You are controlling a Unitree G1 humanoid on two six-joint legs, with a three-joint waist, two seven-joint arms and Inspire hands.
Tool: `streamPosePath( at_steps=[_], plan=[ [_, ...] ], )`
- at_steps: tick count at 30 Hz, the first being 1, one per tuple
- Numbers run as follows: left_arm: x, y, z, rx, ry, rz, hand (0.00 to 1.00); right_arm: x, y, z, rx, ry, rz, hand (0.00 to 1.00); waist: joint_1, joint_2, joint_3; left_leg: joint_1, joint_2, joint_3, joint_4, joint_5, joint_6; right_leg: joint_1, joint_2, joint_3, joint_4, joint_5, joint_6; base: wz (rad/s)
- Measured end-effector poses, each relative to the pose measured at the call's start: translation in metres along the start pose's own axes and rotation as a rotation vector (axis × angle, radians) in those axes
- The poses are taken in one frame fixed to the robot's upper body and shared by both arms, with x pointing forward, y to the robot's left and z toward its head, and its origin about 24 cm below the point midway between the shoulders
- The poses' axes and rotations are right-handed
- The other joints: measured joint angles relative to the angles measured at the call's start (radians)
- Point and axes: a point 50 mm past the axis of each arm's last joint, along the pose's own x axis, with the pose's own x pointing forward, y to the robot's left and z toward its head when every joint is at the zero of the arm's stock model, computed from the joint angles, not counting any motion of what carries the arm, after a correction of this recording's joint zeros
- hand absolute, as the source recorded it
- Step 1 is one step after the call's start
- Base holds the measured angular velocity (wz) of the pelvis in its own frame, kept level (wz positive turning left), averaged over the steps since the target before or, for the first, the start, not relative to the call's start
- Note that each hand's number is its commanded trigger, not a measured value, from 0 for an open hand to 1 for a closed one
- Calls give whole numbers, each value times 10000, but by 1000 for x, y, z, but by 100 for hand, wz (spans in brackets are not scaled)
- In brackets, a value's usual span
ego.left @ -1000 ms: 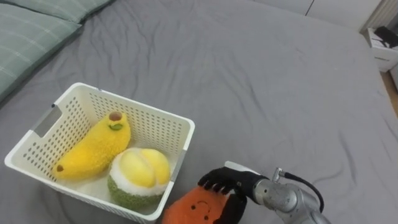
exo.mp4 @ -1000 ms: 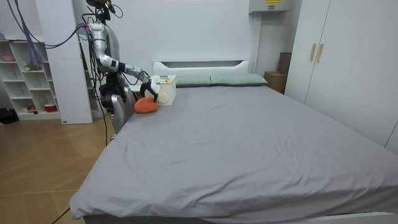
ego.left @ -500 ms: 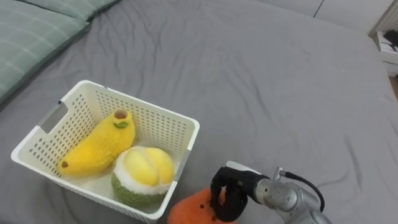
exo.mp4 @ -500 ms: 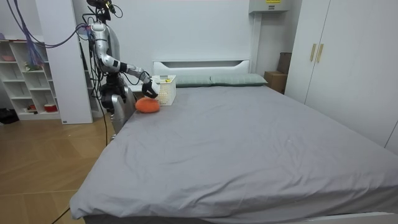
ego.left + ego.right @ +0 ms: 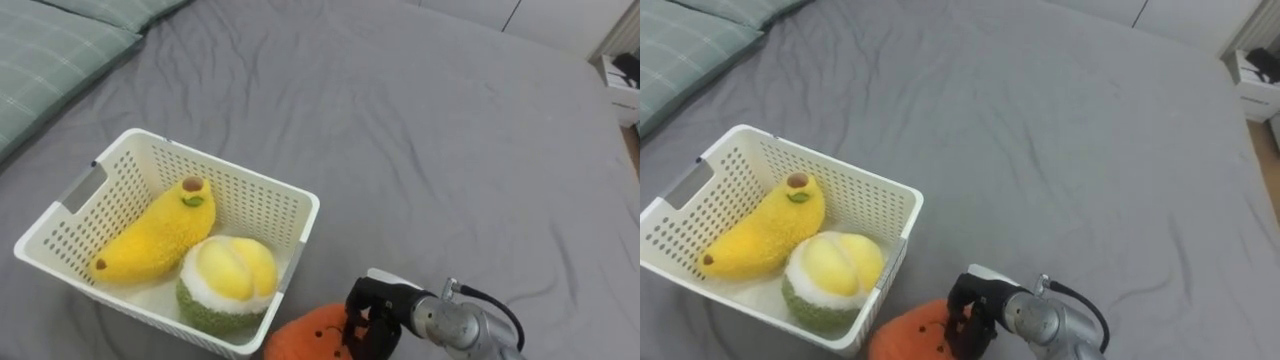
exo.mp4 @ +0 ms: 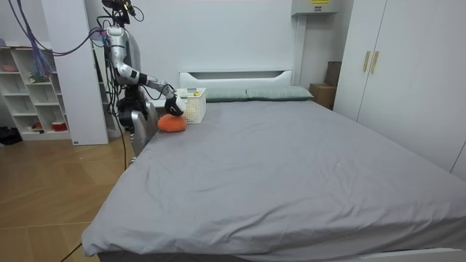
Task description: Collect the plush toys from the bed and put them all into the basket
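- Left eye view: the orange plush toy (image 5: pixel 308 336) lies on the bed (image 5: pixel 450 150), just beside the near right corner of the white basket (image 5: pixel 300 212). The right hand (image 5: pixel 372 312) has its fingers curled round the toy's side away from the basket.
- Right eye view: a banana plush (image 5: pixel 755 235) and a green-yellow fruit plush (image 5: pixel 830 275) lie inside the basket.
- Room view: the orange plush toy rests on the bed before the basket, with the right hand on it.

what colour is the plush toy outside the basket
Orange; the plush toy shows best in the left eye view.
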Motion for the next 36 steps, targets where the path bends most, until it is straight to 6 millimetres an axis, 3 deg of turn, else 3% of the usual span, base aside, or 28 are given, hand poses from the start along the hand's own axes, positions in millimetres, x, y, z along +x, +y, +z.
streamPosePath(
  at_steps=[2, 3, 4, 5, 10, 16, 23, 29, 36],
  plan=[
    [-1, 1, -6, 53, 168, 17, 0, 0, 2, -2, 42, 56, -23, 100, -7, 7, 5, -12, -23, -14, 9, 0, 0, -1, -2, 1, 0, 0, 0, 2],
    [-1, 1, -9, 78, 264, 12, 0, -1, 3, -3, 50, 85, -16, 88, -7, 11, 8, -41, -22, -54, 30, 0, 0, -3, -9, -9, -1, 0, 0, 12],
    [-2, 1, -10, 98, 340, 6, 0, -1, 3, -4, 56, 112, -41, 28, -4, 17, 12, -116, -21, -123, 110, -3, 0, -15, -15, -43, -1, 0, 0, 13],
    [-2, 1, -11, 105, 366, 3, 0, -1, 3, -4, 63, 111, -77, 0, 7, 22, 15, -134, -24, -140, 131, -3, 0, -18, -19, -76, -1, 0, 0, 11],
    [-4, 0, -21, 196, 619, -112, 0, -3, -3, -3, 170, -20, -416, 0, 27, 96, 58, -173, -69, -138, 164, -2, 2, -40, -52, -114, 2, 0, 0, 1],
    [-4, -1, -24, 231, 687, -155, 0, -9, -14, 0, 197, -291, -1088, 0, -4, 134, 49, -185, -79, -155, 174, 2, 12, -38, -74, -133, 9, -1, 3, 0],
    [-5, -7, -14, 312, 422, -292, 0, -7, -13, 1, -30, -203, -1601, 0, -22, 360, 56, -181, -84, -170, 170, 3, 16, -28, -74, -150, 9, -1, 4, 0],
    [-7, -14, -13, 369, 434, -395, 0, -5, -7, -2, -74, 112, -2022, 0, 48, 433, 52, -173, -89, -156, 160, 3, 15, -32, -69, -125, 9, -7, 12, 0],
    [-8, -17, -11, 1115, 315, -173, 0, 9, 17, -29, -678, 1641, -1500, 0, 337, 458, 40, -196, -81, -195, 182, -3, 21, -28, -83, -197, 12, -10, 17, 2]
  ],
)
